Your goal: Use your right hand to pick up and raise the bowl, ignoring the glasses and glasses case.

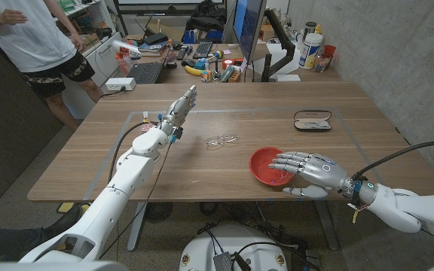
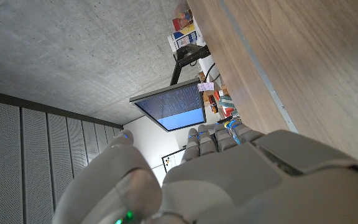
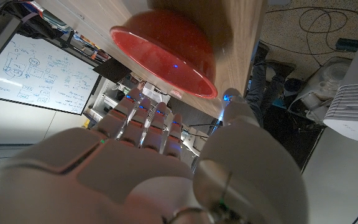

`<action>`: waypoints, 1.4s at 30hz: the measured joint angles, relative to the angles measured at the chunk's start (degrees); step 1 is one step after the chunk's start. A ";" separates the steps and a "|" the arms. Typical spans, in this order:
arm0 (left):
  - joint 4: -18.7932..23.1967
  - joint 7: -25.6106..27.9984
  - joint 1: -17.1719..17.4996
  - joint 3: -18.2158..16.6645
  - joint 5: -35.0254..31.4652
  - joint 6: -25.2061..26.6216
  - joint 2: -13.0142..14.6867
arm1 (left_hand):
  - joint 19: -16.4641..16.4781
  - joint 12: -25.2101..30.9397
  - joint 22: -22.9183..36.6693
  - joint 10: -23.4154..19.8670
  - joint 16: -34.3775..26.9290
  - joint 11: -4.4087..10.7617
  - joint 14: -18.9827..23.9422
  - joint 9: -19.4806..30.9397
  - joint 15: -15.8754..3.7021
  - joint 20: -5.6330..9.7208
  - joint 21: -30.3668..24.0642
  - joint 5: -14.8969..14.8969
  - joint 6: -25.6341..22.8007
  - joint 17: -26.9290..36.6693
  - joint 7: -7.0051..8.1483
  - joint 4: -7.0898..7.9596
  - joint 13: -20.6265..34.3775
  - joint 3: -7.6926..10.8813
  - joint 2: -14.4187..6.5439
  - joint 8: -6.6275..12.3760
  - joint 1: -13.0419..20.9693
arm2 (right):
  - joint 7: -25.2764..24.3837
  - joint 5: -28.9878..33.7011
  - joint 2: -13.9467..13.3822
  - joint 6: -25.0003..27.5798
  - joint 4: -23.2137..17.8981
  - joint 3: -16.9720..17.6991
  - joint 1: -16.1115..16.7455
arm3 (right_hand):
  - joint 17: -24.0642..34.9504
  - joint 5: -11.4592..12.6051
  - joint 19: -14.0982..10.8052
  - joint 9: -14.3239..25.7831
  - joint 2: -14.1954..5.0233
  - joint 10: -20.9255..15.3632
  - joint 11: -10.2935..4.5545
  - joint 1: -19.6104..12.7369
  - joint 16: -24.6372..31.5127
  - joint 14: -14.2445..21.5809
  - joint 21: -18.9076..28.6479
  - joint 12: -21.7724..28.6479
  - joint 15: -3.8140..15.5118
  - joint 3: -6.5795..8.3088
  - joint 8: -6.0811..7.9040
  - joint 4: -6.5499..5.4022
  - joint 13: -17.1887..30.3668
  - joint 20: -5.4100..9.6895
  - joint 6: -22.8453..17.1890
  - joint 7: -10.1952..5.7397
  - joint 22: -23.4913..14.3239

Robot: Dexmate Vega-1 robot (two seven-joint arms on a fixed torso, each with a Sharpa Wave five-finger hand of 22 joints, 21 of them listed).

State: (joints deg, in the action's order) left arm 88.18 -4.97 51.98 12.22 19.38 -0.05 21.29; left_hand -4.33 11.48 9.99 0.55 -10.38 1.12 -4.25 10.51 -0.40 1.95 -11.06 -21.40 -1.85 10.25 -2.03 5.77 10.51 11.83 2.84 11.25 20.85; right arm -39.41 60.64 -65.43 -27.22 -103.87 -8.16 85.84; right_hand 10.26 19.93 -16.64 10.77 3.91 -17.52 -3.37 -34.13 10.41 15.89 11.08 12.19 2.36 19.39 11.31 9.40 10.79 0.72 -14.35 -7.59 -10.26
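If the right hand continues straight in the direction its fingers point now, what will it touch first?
Probably the red bowl. The right hand points its fingers over the bowl's near rim, thumb below. Whether they already touch it is unclear.

No word, label, brand or number could be read anywhere. The monitor (image 2: 171, 109) in the left wrist view carried rows of small pale text on a blue screen, too fine to make out. The whiteboard (image 3: 36, 78) in the right wrist view bore blue handwritten notes and sketches, likewise too small and blurred to read.
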 measured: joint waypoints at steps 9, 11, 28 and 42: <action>0.03 0.18 -0.02 0.36 -0.20 0.31 -0.09 | 0.00 0.00 0.00 0.00 0.00 0.00 0.00 0.00 0.00 0.00 0.00 0.00 0.00 0.00 0.00 0.00 0.00 0.00 0.00 0.00 0.00 | -2.13 -0.76 -1.18 2.15 1.78 -3.66 -2.06 | 0.00 0.00 -0.41 0.00 0.06 -0.31 -0.30 -0.52 0.40 0.62 0.00 0.00 0.00 0.00 0.45 0.00 -0.01 0.41 -0.81 -0.19 0.00; -0.05 0.20 -0.11 0.47 -0.26 0.37 -0.15 | 0.00 0.00 0.00 0.00 0.00 0.00 0.00 0.00 0.00 0.00 0.00 0.00 0.00 0.00 0.00 0.00 0.00 0.00 0.00 0.00 0.00 | -2.65 -1.06 -1.40 2.65 2.06 -4.30 -2.38 | 0.00 0.08 -0.41 0.00 -0.10 -0.52 -0.52 -0.68 0.40 0.62 0.00 0.30 0.00 0.00 0.45 0.00 -0.01 0.41 -0.81 -0.19 0.00; -0.46 0.22 -1.12 0.99 -0.92 1.24 -0.35 | -0.21 0.00 0.00 0.00 0.00 0.00 0.00 0.00 0.00 0.20 0.00 0.00 0.00 0.00 0.00 0.23 0.00 -0.23 0.00 0.00 0.00 | -5.74 -2.50 -2.79 4.90 4.51 -10.31 -6.09 | -0.01 0.21 -0.40 0.00 -0.23 -1.64 -1.02 -1.73 0.40 1.84 0.44 0.45 0.00 0.70 1.21 -0.25 -0.01 0.41 -3.28 -1.43 0.01; -0.77 0.17 -1.61 1.02 -1.13 1.58 -0.47 | -0.21 0.00 0.00 0.00 0.00 0.00 0.00 0.00 0.00 0.20 0.00 0.00 0.01 0.00 0.00 0.00 0.00 -0.46 0.00 0.00 0.00 | -7.00 -2.68 -3.54 6.24 5.42 -14.58 -8.84 | -0.01 0.21 -0.29 0.00 0.15 -2.86 -1.43 -2.71 0.40 1.84 0.44 0.89 0.00 0.94 1.62 -0.48 -0.01 1.35 -5.62 -1.52 -0.28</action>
State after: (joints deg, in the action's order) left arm 87.41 -4.80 50.37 13.23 18.25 1.52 20.82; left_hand -4.54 11.47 9.99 0.55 -10.38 1.12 -4.24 10.51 -0.40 2.15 -11.06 -21.40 -1.84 10.25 -2.04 5.77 10.51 11.37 2.84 11.25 20.85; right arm -46.41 57.96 -68.97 -20.97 -98.45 -22.74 77.00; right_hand 10.25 20.14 -16.93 10.77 4.06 -20.37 -4.80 -36.83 10.81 17.73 11.52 13.08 2.36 20.33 12.93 8.92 10.78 2.07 -19.97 -9.11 -10.55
